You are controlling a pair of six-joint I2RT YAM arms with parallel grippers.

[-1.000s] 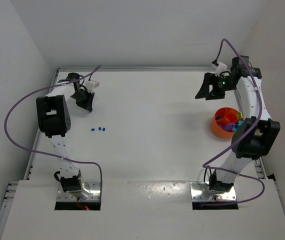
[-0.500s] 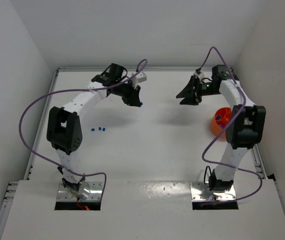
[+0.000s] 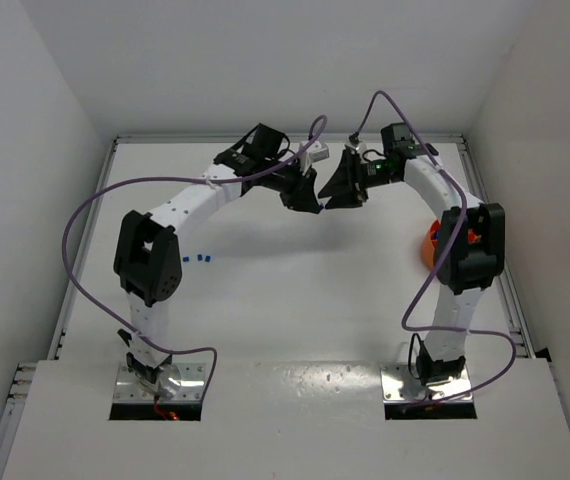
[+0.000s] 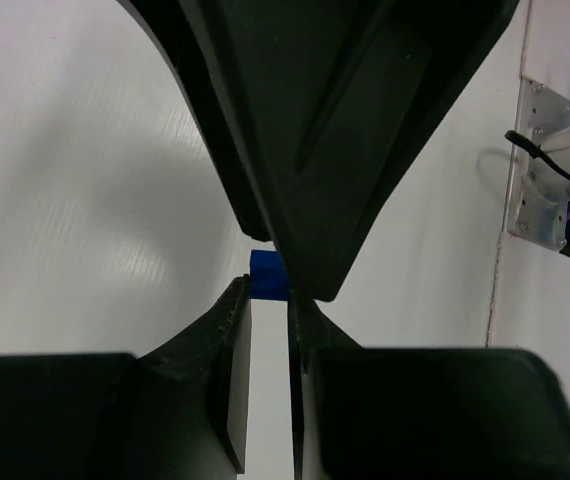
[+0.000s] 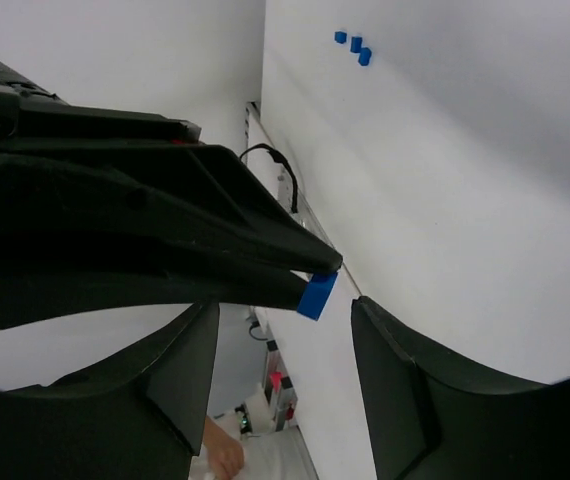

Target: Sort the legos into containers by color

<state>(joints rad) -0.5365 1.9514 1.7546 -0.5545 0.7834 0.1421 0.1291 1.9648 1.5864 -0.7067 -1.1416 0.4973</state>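
Note:
My left gripper (image 3: 306, 198) is shut on a small blue lego (image 4: 268, 275), pinched at its very fingertips (image 4: 235, 300). My right gripper (image 3: 339, 194) faces it tip to tip above the far middle of the table, open. In the right wrist view the blue lego (image 5: 317, 295) sits at the mouth of my right gripper (image 5: 283, 308), between its spread fingers. Three more blue legos (image 3: 198, 258) lie in a row on the table at the left; they also show in the right wrist view (image 5: 353, 44). The orange tub (image 3: 428, 246) is at the right, mostly hidden behind the right arm.
White walls close the table at the back and both sides. Purple cables loop over both arms (image 3: 85, 215). The right arm's elbow (image 3: 470, 250) stands over the tub. Metal base plates (image 3: 160, 380) sit at the near edge.
Both arms have swung inward from the table's far corners. The two grippers now meet at the far middle, the left one bringing the blue lego with it.

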